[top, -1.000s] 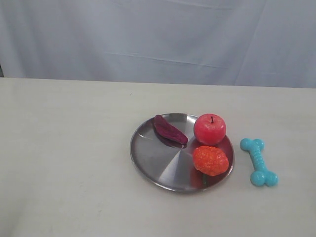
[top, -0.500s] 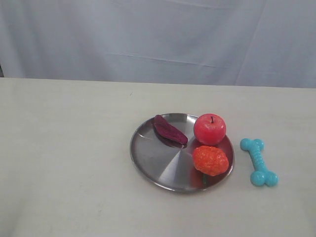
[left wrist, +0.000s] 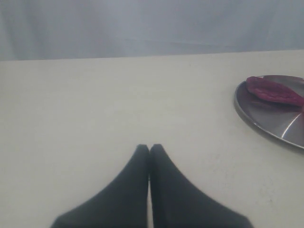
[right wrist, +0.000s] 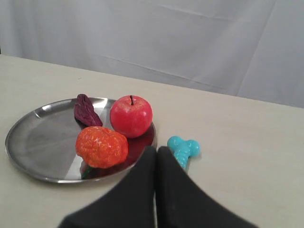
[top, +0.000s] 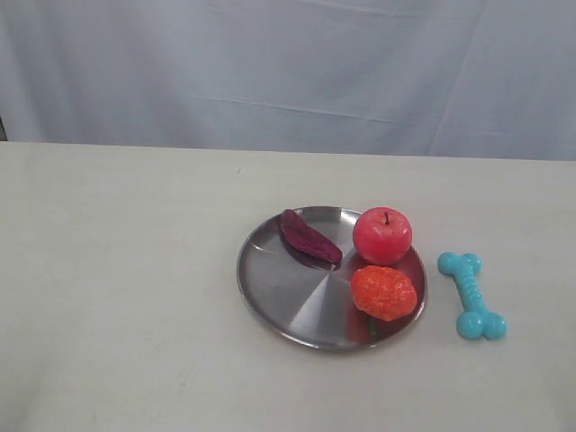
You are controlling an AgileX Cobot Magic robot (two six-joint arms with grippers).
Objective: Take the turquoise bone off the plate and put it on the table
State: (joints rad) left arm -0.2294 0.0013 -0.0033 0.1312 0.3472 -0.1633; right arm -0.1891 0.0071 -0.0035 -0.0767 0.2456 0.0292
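Observation:
The turquoise bone [top: 472, 295] lies flat on the cream table [top: 126, 270], just right of the steel plate [top: 286, 290] and apart from its rim. The right wrist view shows one knobbed end of the bone [right wrist: 183, 148] beyond my right gripper [right wrist: 156, 150], whose black fingers are pressed together with nothing between them. My left gripper [left wrist: 149, 147] is shut too, over bare table left of the plate [left wrist: 266, 124]. Neither arm appears in the exterior view.
On the plate sit a red apple [top: 382, 235], an orange bumpy fruit [top: 383, 292] and a dark purple piece [top: 310, 238]. A pale cloth backdrop [top: 288, 72] hangs behind the table's far edge.

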